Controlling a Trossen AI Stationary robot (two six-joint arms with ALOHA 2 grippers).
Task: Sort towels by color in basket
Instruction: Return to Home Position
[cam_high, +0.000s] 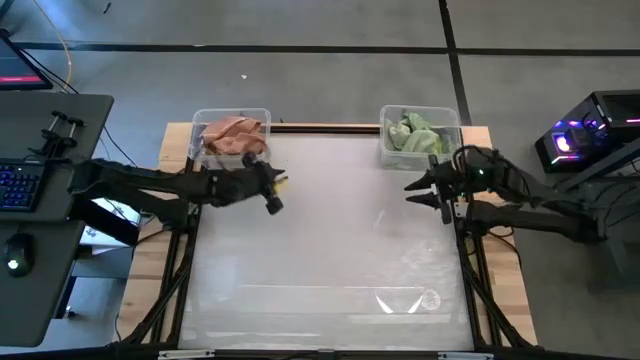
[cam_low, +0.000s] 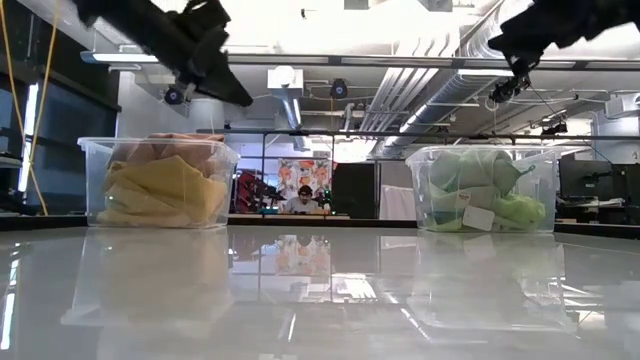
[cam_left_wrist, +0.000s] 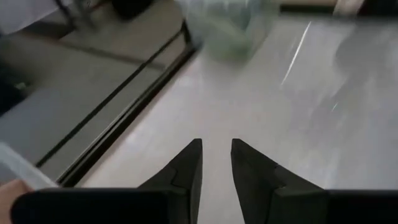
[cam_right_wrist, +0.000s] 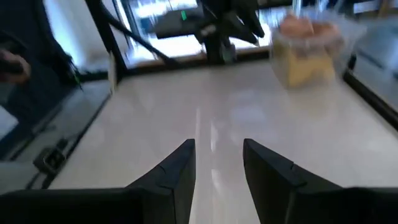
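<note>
Glossy counter (cam_high: 330, 240) carries warm towels (cam_high: 232, 133) in the left bin (cam_high: 197, 120) and green towels (cam_high: 418, 135) in the right bin (cam_high: 386, 115) at its far edge, left gripper (cam_high: 275, 190) and right gripper (cam_high: 425, 192) hover empty and parted, so a low swing homeward could clip either bin.

Seen from my remote console, nothing reads clearly: the white tag (cam_low: 478, 218) on the green towels (cam_low: 470, 185) and the distant wall poster (cam_low: 303, 172) are illegible.
</note>
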